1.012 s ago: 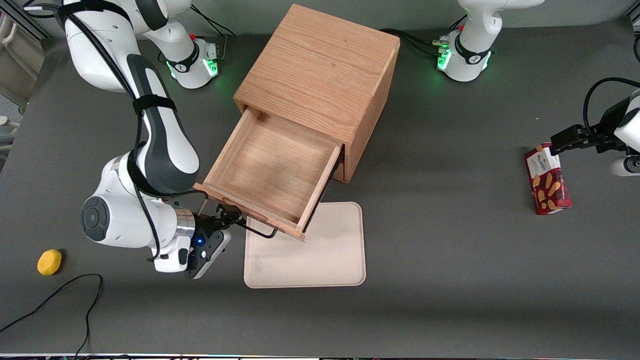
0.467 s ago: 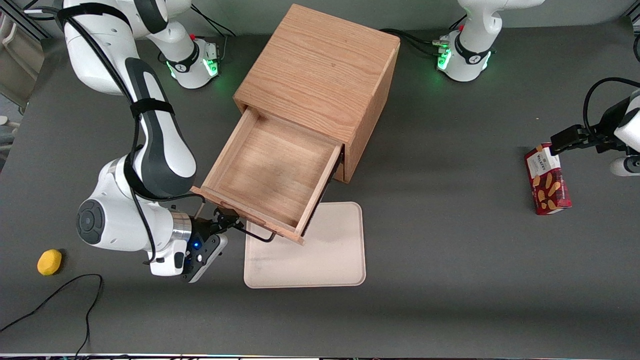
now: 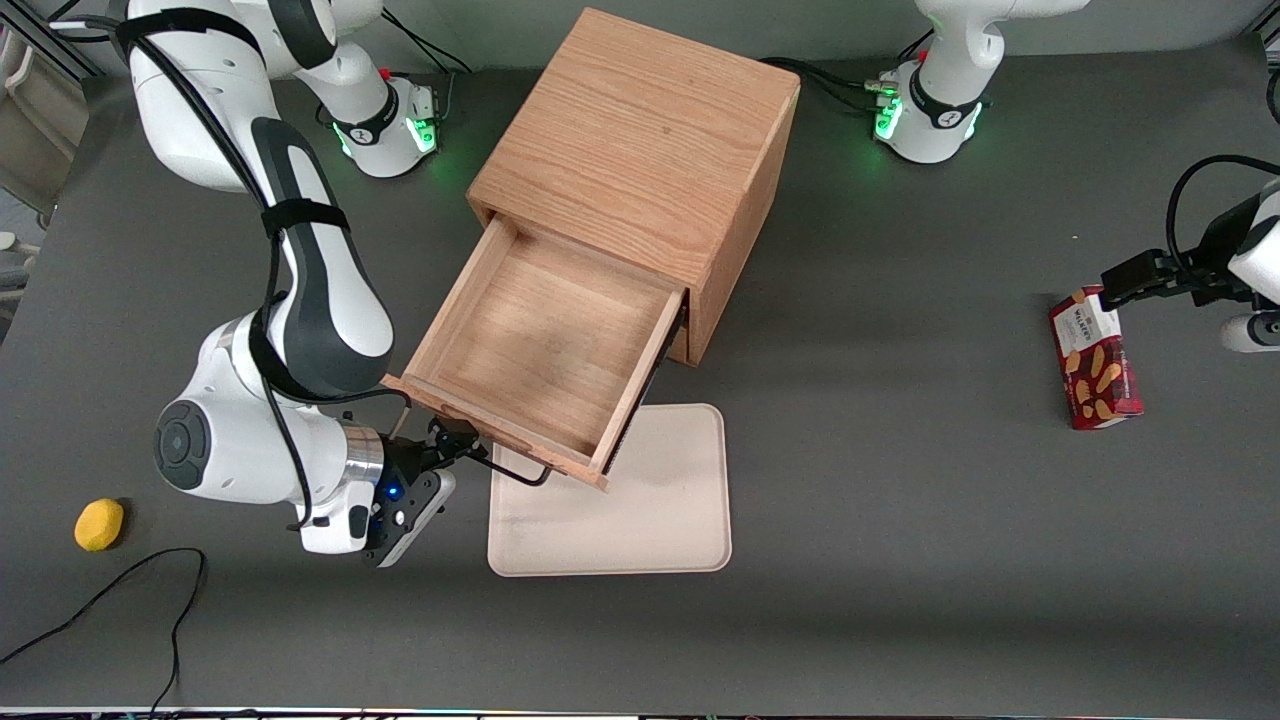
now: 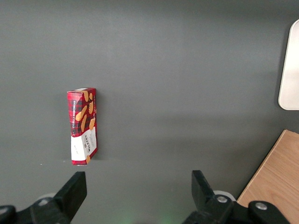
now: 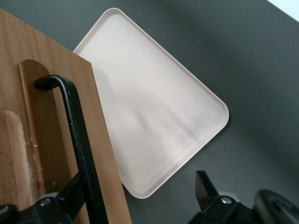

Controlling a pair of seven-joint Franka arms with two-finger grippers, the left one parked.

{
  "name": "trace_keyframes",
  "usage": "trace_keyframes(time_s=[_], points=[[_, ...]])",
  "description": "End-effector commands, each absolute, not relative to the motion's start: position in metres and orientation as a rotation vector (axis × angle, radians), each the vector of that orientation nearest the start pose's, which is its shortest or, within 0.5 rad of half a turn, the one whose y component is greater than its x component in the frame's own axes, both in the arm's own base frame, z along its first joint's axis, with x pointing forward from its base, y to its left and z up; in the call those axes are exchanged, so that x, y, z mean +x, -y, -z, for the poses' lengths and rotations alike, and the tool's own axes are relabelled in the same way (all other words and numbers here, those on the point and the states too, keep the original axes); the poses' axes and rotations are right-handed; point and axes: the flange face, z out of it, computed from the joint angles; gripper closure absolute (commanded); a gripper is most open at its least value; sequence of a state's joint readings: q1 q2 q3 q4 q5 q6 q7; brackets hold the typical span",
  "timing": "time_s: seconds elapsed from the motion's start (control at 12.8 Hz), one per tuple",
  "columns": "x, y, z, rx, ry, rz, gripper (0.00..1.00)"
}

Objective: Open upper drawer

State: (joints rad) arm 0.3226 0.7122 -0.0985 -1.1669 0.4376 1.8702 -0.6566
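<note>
The upper drawer (image 3: pixel 540 340) stands pulled far out of the oak cabinet (image 3: pixel 640 150), its bare inside showing. Its thin black wire handle (image 3: pixel 520 470) juts from the drawer front over the edge of a beige tray. My right gripper (image 3: pixel 455 440) is at the end of that handle nearer the working arm. In the right wrist view the handle (image 5: pixel 77 135) runs along the wooden drawer front (image 5: pixel 46 102) and passes close by one finger. The gripper (image 5: pixel 138 179) is open, its fingers wide apart, and the handle lies between them.
A beige tray (image 3: pixel 640 520) lies on the table in front of the drawer, partly under it. A yellow fruit (image 3: pixel 99 524) and a black cable (image 3: pixel 130 590) lie toward the working arm's end. A red biscuit box (image 3: pixel 1095 358) lies toward the parked arm's end.
Over the last second the drawer front and my wrist shifted slightly outward from the cabinet. In the last half second nothing visibly moved.
</note>
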Motion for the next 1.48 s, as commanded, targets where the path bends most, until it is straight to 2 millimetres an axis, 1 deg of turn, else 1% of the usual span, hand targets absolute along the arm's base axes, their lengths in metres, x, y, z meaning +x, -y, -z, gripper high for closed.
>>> trace_keyframes(time_s=[0.0, 0.31, 0.39, 0.55, 0.78, 0.93, 1.01, 1.09, 1.17, 1.32, 1.4], points=[[0.738, -0.209, -0.380, -2.598, 1.048, 0.213, 0.00], [0.734, -0.208, -0.396, -2.586, 1.061, 0.182, 0.00], [0.732, -0.208, -0.397, -2.582, 1.063, 0.161, 0.00], [0.733, -0.201, -0.410, -2.576, 1.062, 0.154, 0.00], [0.732, -0.196, -0.418, -2.576, 1.064, 0.129, 0.00], [0.732, -0.185, -0.430, -2.578, 1.063, 0.104, 0.00], [0.728, -0.183, -0.440, -2.581, 1.075, 0.098, 0.00], [0.729, -0.166, -0.448, -2.606, 1.063, 0.100, 0.00], [0.729, -0.155, -0.451, -2.656, 1.078, 0.084, 0.00], [0.725, -0.144, -0.456, -2.787, 1.182, 0.024, 0.00], [0.722, -0.137, -0.453, -2.821, 1.186, -0.023, 0.00]])
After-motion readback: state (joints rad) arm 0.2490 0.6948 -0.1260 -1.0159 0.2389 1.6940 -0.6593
